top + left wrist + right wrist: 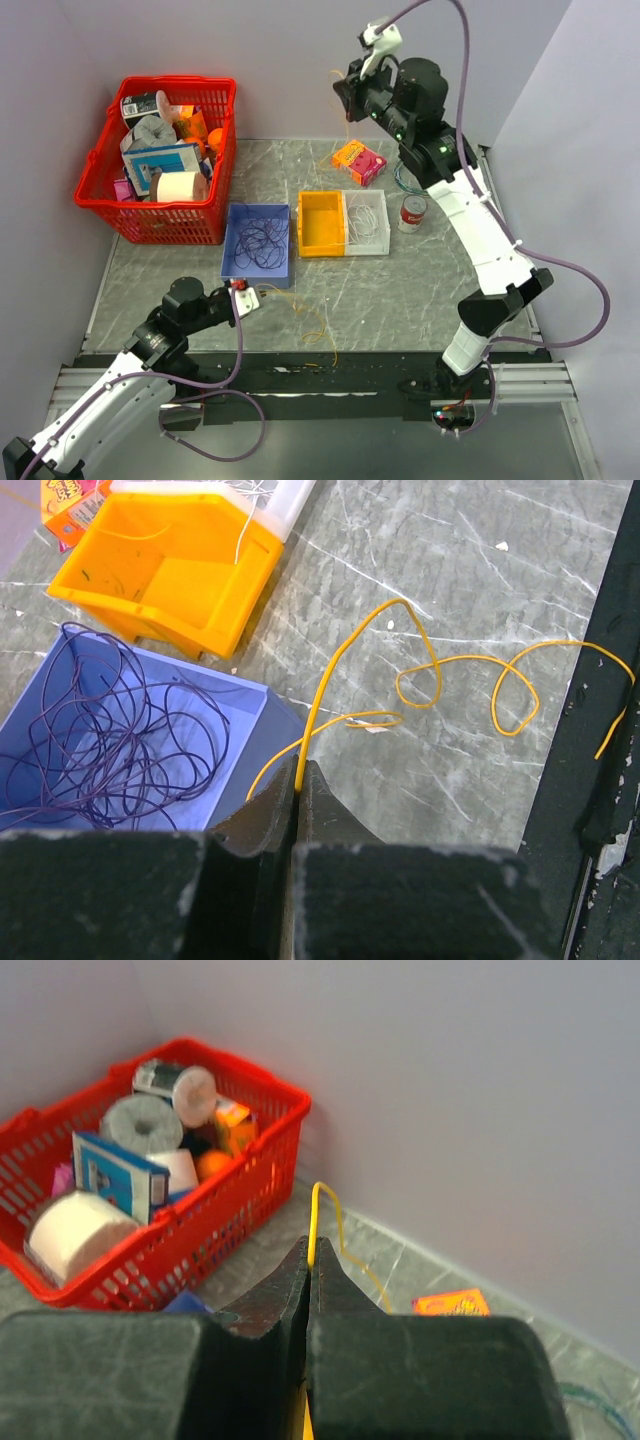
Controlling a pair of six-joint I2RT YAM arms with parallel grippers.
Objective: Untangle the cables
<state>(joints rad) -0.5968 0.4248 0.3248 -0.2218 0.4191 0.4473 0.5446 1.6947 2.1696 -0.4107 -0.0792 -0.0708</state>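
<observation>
Clamped shut in left gripper (298,780) near tabletop's front edge: yellow cable (420,670), loops sprawling rightward. Pinched likewise in raised right gripper (308,1258), over back edge: yellow strand (316,1210). Likely pulling-apart step; next, draw out gently, then lower into orange bin (200,630).

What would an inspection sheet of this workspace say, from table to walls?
Surface: grey marbled tabletop, scuffed.
Job's things: dark purple wires in blue tray; white wires in clear tray; thin yellow wire loose on table.
Clutter: red plastic basket of household goods, orange plastic bin, orange snack box, red-labelled tin can, teal wire ring.
Claws: left claw shut on the yellow wire; right claw up high, shut on yellow wire too.
Cables: lilac leads loop off both arms.
Surroundings: plain pale walls.
</observation>
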